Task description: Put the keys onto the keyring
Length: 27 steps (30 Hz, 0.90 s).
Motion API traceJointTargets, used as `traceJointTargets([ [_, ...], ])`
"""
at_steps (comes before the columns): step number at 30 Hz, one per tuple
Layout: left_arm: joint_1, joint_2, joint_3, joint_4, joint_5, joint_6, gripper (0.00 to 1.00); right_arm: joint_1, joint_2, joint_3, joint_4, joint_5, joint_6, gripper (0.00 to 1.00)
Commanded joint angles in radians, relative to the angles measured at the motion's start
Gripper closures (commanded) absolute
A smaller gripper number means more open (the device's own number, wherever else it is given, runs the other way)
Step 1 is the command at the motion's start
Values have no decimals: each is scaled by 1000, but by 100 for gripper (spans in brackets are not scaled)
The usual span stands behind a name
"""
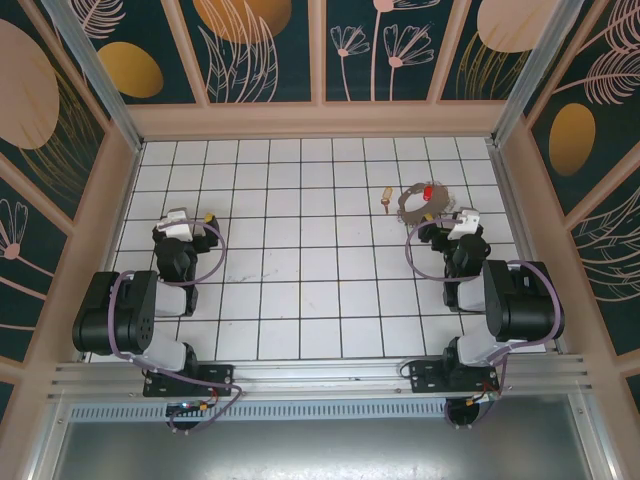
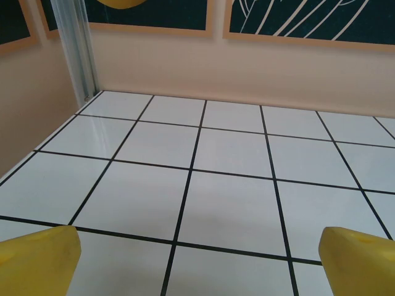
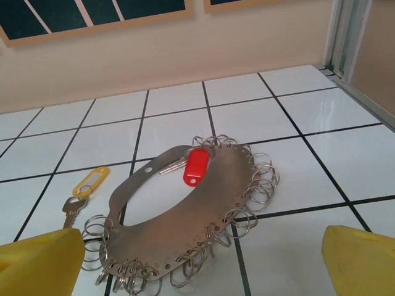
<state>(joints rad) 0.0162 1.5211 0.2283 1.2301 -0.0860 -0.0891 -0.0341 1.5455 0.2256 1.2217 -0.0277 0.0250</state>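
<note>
Keyring (image 3: 210, 203) status for anyone following along: it's lying flat on the tiled floor (image 1: 300, 270), out around 2 o'clock from the middle in the overhead view. That puts it right in front of the right gripper (image 3: 197, 266), which is spread wide with nothing between its yellow tips. It's really a curved metal plate with a crowd of small split rings (image 3: 262, 179) along its outer edge. There's a red tag (image 3: 196, 166) near the top, and what looks like a silvery key (image 3: 171, 166) tucked beside that. The loose brass key (image 3: 70, 213) sits just off the plate at about 9 o'clock, apart from it, and seems hooked to a yellow tag (image 3: 91, 183). The left gripper (image 2: 197, 266) is also wide open and empty, well away at 9 o'clock of the table over bare tiles. Our read is that we're at the very start, pickup not yet done. The key lies flat and thin on the tile, so we'd come down square and pinch its head or the tag, leaving the blade free. Then we'd bring the left arm over to pin the plate so it doesn't skate while we work a ring. Labels: nope, both tags look blank to us, and there's no brand or writing we can read.
</note>
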Motion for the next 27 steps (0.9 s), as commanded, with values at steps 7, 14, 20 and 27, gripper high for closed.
traceJointTargets([
  [7,-5,-2,14,29,14,12,1,-6,-6,16,9,-11,-10,1],
  [14,-5,-3,12,32,14,12,1,-7,-7,15,9,-13,-10,1],
  [20,-5,-2,14,29,14,10,1,-7,-6,16,9,-12,-10,1],
  [27,-5,-29,39,-38,36,24,1,-13,-32,43,-54,-5,4,1],
])
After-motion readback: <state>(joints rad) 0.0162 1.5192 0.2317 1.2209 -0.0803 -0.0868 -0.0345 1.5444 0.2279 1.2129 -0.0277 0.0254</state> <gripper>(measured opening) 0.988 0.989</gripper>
